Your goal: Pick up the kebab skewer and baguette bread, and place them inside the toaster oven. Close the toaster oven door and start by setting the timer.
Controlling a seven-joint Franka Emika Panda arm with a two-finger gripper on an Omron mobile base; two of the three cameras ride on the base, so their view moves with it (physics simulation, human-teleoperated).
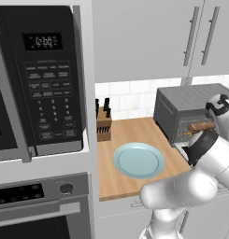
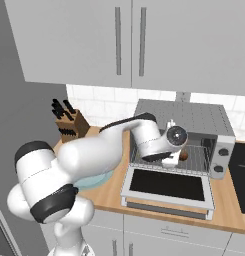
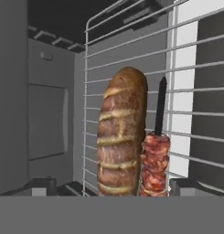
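From the left base view, the toaster oven (image 1: 190, 109) stands at the counter's three o'clock side, the baguette bread (image 1: 201, 126) lying on its rack. An empty blue plate (image 1: 138, 160) sits at six o'clock of a knife block (image 1: 103, 122).

From the right base view, the toaster oven door (image 2: 167, 186) hangs folded down flat, and the gripper (image 2: 175, 156) reaches over it to the rack's mouth.

In the hand view, the fingertips (image 3: 44, 184) stand wide apart, holding nothing; between them the loaf lies on the wire rack (image 3: 127, 68), the kebab skewer (image 3: 156, 157) touching it at three o'clock.
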